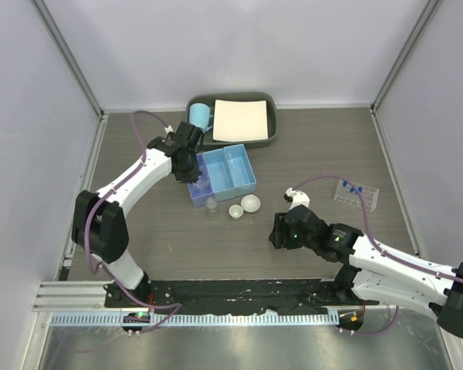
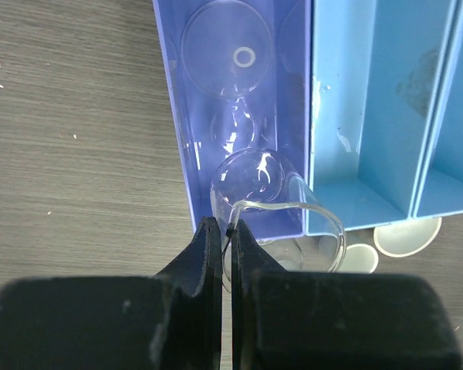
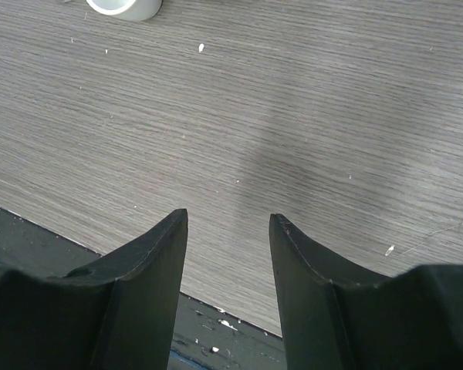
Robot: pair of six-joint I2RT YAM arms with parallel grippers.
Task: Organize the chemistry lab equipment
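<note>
Left wrist view: a clear beaker (image 2: 251,176) is seen tipped into the end compartment of the blue box (image 2: 309,116). Its long axis runs straight ahead of the left gripper (image 2: 230,225), which is clamped on its rim, the arm stretched forward. The right gripper (image 3: 228,223) is parted over the table (image 3: 293,92), well apart from the box.

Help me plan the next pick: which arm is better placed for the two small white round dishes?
Right. The right gripper is open, empty and near the small white round dishes; the left gripper is shut on a clear beaker at the blue three-compartment box.
</note>
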